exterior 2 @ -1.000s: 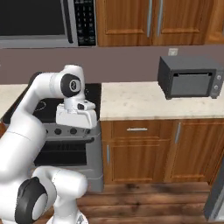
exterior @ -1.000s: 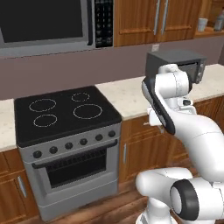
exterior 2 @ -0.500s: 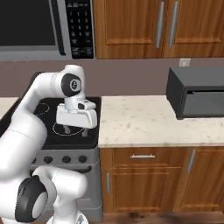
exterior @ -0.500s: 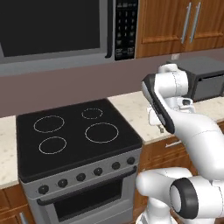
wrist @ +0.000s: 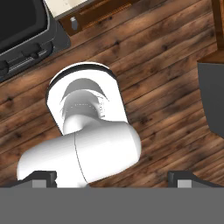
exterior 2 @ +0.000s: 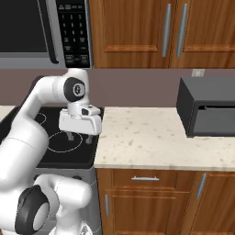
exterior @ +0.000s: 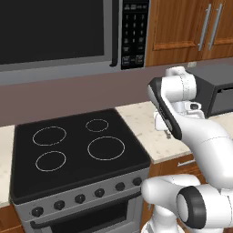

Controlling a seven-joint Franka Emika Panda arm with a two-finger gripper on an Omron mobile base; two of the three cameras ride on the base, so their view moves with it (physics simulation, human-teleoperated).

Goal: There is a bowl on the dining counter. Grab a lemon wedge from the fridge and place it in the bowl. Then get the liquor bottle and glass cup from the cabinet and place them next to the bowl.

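My gripper (exterior 2: 79, 137) hangs open over the seam between the stove and the counter, pointing down with nothing between its fingers. From the left base view the gripper (exterior: 166, 132) sits just right of the cooktop's edge. In the hand view the two dark fingertips (wrist: 43, 177) stand wide apart above the wooden floor. The reddish-brown wall cabinet (exterior 2: 147, 32) with grey bar handles hangs shut above the counter, up and to the right of the gripper; the cabinet (exterior: 191, 27) also fills the upper right of the left base view. The bowl, dining counter, fridge, lemon wedge, liquor bottle and glass cup are out of view.
A black glass cooktop stove (exterior: 77, 150) stands straight ahead under a built-in microwave (exterior: 59, 32). To the right runs a beige speckled counter (exterior 2: 147, 142) bearing a dark box oven (exterior 2: 209, 112). Wooden base cabinets (exterior 2: 147, 183) sit below it. Plank floor (wrist: 166, 65) lies underneath.
The whole picture has grown and shifted: the base has driven closer to the stove and counter. The arm holds the same pose, and the gripper has stayed open.
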